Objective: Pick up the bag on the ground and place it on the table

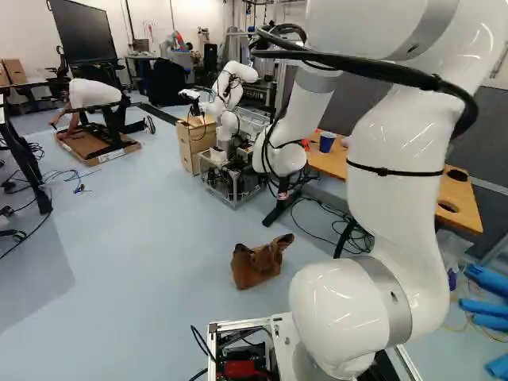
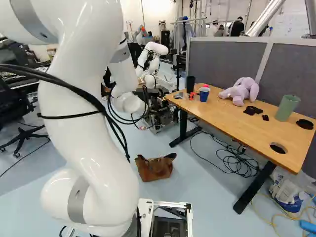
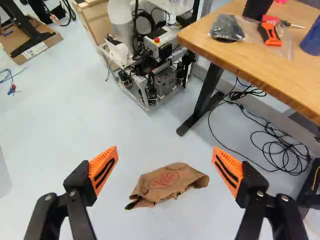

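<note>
The brown paper bag [image 1: 258, 263] lies crumpled on the floor ahead of the base, and in the right base view the same bag [image 2: 155, 168] sits left of the wooden table [image 2: 224, 118]. Open wide, my gripper [image 3: 164, 150] has only air between its orange pads in the wrist view. Down on the floor beyond it, the bag [image 3: 169, 184] appears between the two fingers, touched by neither. The table's near corner [image 3: 220, 47] is ahead of the gripper, off to one side.
On the table are a blue cup [image 2: 204, 94], a black cup, a purple plush toy [image 2: 240, 92] and a green cup [image 2: 287, 107]. Cables [image 2: 237, 160] coil beneath it, near its black legs. Another robot [image 1: 226, 103] stands farther ahead, beside a wooden box [image 1: 194, 143].
</note>
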You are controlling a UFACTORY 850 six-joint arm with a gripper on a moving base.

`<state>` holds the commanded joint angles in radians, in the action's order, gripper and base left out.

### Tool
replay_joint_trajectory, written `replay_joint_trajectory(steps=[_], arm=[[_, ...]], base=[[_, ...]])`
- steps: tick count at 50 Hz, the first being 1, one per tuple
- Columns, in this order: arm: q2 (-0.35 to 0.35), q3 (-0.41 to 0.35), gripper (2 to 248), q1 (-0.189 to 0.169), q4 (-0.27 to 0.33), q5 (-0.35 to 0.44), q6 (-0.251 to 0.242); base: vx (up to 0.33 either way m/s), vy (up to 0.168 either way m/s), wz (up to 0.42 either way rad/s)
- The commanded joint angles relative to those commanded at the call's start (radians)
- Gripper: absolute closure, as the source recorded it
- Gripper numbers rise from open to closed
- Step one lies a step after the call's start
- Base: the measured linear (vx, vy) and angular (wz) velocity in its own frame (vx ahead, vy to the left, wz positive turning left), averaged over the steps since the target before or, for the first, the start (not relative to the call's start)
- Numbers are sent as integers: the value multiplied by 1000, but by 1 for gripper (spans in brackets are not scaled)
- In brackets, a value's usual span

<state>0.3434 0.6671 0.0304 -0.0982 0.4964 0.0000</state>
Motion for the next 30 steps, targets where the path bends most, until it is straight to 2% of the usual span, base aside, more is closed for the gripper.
replay_joint_trajectory(steps=[30], arm=[[162,121,3,-1,-48,-167,0]], base=[[0,0,0]])
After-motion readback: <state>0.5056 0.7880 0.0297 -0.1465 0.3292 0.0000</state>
